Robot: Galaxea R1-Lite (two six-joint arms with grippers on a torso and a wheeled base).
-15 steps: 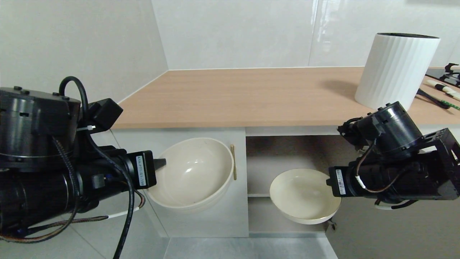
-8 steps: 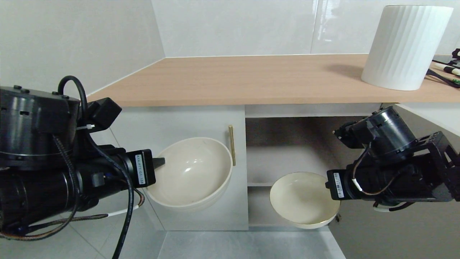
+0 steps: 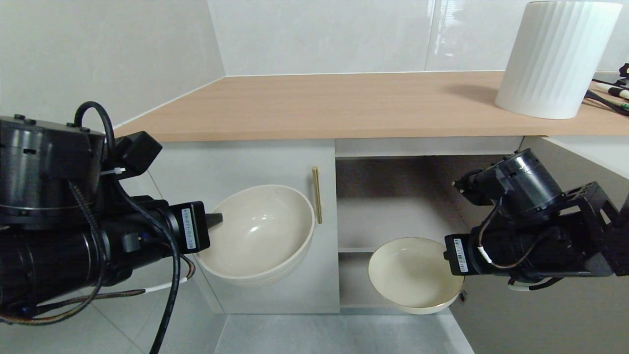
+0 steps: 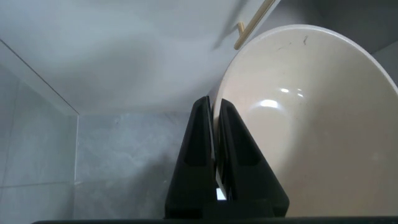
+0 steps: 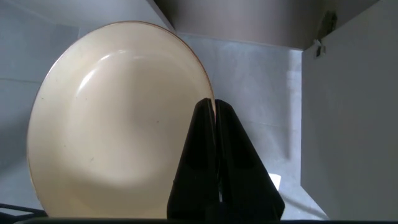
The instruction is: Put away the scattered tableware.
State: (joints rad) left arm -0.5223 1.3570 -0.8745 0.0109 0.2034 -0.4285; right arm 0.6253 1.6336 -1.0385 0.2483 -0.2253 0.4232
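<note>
Left claw (image 4: 215,111) clamped thin on the rim of the deep bowl (image 3: 260,236), held before the shut cabinet door (image 3: 236,162). Right claw (image 5: 215,111) pinches the shallow plate (image 3: 413,273) by its rim, level at the open cabinet (image 3: 393,206), likely for shelving.

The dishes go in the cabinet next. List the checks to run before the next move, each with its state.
1. Left gripper shut on bowl rim: ok.
2. Right gripper shut on plate rim: ok.
3. Right compartment open ahead of plate: ok.
4. Left door open for bowl: not ok, it is shut.
5. Bowl clear of door handle: cannot tell.
6. Space below shelf free: cannot tell, plate hides it.
</note>
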